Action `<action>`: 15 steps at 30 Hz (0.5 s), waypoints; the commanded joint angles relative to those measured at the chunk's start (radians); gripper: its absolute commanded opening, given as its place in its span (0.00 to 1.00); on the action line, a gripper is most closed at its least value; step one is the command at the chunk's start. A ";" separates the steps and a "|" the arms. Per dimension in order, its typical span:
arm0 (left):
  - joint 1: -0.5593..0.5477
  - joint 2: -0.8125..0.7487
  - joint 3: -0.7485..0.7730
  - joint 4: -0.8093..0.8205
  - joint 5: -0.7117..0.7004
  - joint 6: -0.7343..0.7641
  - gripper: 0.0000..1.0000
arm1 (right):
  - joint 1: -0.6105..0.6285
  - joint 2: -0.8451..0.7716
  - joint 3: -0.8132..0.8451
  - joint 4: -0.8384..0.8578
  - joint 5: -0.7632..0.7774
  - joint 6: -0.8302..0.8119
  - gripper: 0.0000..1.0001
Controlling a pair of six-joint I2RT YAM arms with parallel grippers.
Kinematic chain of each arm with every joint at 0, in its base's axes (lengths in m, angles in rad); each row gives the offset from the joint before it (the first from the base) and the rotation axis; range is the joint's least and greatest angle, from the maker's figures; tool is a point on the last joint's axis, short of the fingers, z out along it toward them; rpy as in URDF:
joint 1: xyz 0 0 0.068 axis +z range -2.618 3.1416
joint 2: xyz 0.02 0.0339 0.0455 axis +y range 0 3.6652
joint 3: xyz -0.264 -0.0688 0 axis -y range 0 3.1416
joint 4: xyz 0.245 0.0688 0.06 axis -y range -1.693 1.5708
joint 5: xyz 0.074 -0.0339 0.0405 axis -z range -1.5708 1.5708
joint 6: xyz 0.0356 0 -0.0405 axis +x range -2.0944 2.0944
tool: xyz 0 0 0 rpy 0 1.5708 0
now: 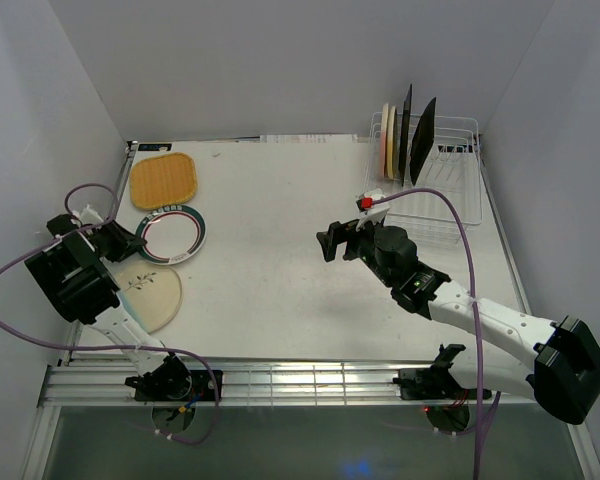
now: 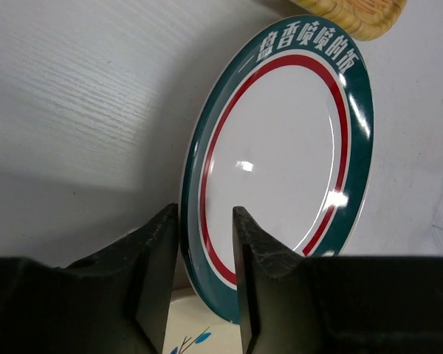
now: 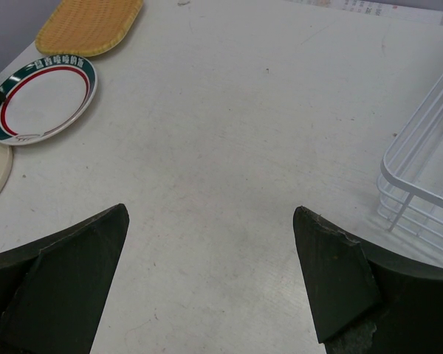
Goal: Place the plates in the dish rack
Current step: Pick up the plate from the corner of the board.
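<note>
The round green-rimmed white plate (image 1: 170,235) lies at the left, its near edge resting on the blue-cream plate (image 1: 148,297). My left gripper (image 1: 135,243) has its jaws partly open, closing around the green plate's (image 2: 280,147) rim, one finger outside and one on the inner face (image 2: 205,214). The square orange plate (image 1: 164,180) lies behind it. The dish rack (image 1: 460,190) at the back right holds several upright plates (image 1: 405,135), round cream ones and black square ones. My right gripper (image 1: 327,243) hovers open and empty over mid-table (image 3: 210,210).
The rack's corner (image 3: 421,169) shows at the right of the right wrist view, with the green plate (image 3: 40,99) and the orange plate (image 3: 88,26) far left. White walls enclose the table on three sides. A metal rail (image 1: 280,380) runs along the near edge.
</note>
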 commanded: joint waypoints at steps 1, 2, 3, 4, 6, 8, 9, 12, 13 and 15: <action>-0.005 0.006 0.005 0.010 0.032 0.007 0.38 | 0.006 -0.023 0.020 0.059 0.011 -0.013 0.98; -0.005 0.002 0.006 0.008 0.032 0.008 0.36 | 0.006 -0.025 0.020 0.058 0.012 -0.013 0.98; -0.005 -0.001 0.005 0.007 0.035 0.011 0.34 | 0.006 -0.023 0.020 0.058 0.012 -0.013 0.98; -0.005 -0.006 0.005 0.005 0.036 0.013 0.33 | 0.006 -0.025 0.020 0.059 0.012 -0.013 0.98; -0.005 -0.024 -0.003 0.005 0.038 0.014 0.29 | 0.006 -0.025 0.020 0.058 0.012 -0.013 0.98; -0.005 -0.037 -0.006 0.004 0.039 0.016 0.27 | 0.006 -0.026 0.020 0.059 0.012 -0.013 0.98; -0.005 -0.052 -0.009 0.002 0.039 0.019 0.26 | 0.006 -0.026 0.020 0.059 0.012 -0.013 0.98; -0.005 -0.089 -0.018 -0.008 0.050 0.023 0.16 | 0.006 -0.026 0.019 0.059 0.014 -0.015 0.98; -0.005 -0.098 -0.020 -0.012 0.052 0.025 0.12 | 0.008 -0.028 0.019 0.058 0.012 -0.015 0.98; -0.003 -0.118 -0.023 -0.015 0.059 0.025 0.01 | 0.006 -0.026 0.019 0.059 0.014 -0.015 0.98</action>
